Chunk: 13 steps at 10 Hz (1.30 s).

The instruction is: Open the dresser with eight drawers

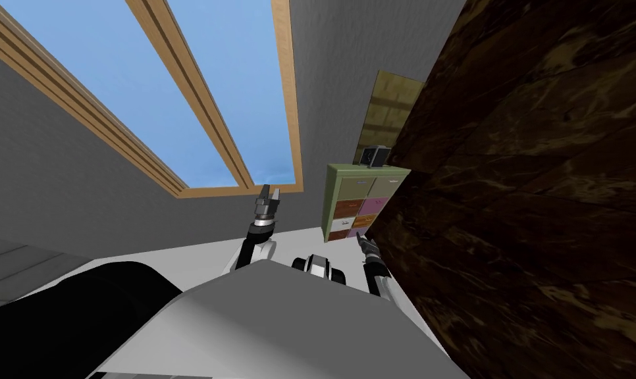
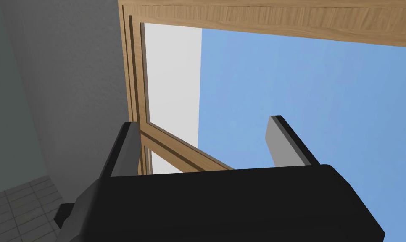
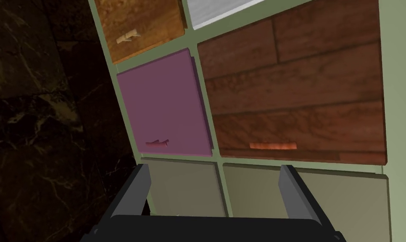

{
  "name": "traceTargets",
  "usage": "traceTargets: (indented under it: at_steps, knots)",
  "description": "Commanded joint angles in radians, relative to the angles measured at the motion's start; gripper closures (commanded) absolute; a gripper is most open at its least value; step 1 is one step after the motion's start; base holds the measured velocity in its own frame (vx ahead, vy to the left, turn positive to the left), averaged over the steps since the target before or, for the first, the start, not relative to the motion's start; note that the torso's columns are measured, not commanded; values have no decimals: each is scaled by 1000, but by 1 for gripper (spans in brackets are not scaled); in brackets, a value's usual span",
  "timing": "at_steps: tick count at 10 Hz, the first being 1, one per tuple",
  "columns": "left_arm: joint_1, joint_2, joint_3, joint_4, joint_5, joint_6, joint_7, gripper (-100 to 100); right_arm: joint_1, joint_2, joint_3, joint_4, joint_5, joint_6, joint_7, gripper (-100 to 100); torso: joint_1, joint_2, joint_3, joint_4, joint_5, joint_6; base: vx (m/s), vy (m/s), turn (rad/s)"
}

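Right hand (image 3: 214, 168), spread wide, faces the green dresser (image 3: 248, 84).

The green dresser (image 1: 359, 201) stands at one o'clock, a small dark box (image 1: 374, 155) on top. The right gripper (image 1: 361, 241) hangs near its lowest drawers, the left gripper (image 1: 270, 191) at eleven.

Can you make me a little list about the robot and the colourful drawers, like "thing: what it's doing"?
dresser: olive-green framed dresser with drawer fronts in mixed colours
on top: small dark boxy object
right gripper: open, holding nothing, pointed at the dresser front
in front of it: purple drawer and dark brown wooden drawer, each with a small handle; olive drawers by the fingers
left gripper: open, empty, held off to the dresser's left
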Motion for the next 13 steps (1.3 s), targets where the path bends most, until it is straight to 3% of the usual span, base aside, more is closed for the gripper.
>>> traceTargets:
  at_steps: [1,3,4,6,7,9,10,13]
  knots:
    - [0,0,0,0,0,0,0,0,-10,-15,11,41,73,55,5,-100,-1,0,0,0,0,0,-14,25,139]
    - [0,0,0,0,0,0,0,0,-10,-15,11,41,110,55,5,-100,0,0,0,0,0,0,-10,20,36]
    - [0,0,0,0,0,0,0,0,-22,-29,17,82,140,96,8,-100,-1,0,0,0,0,0,-11,24,161]
    - [0,0,0,0,0,0,0,0,-22,-29,17,82,192,96,8,-100,0,0,0,0,0,0,-9,16,28]
    - [0,0,0,0,0,0,0,0,-35,-44,23,123,222,137,11,-100,-1,0,0,0,0,0,-5,22,143]
    - [0,0,0,0,0,0,0,0,-35,-44,23,123,266,137,11,-100,0,0,0,0,0,0,-5,12,46]
    - [0,0,0,0,0,0,0,0,-48,-60,29,163,299,176,15,-100,-1,0,0,0,0,0,-6,15,147]
    - [0,0,0,0,0,0,0,0,-62,-77,34,203,407,213,20,-100,0,0,0,0,0,-1,-2,12,120]
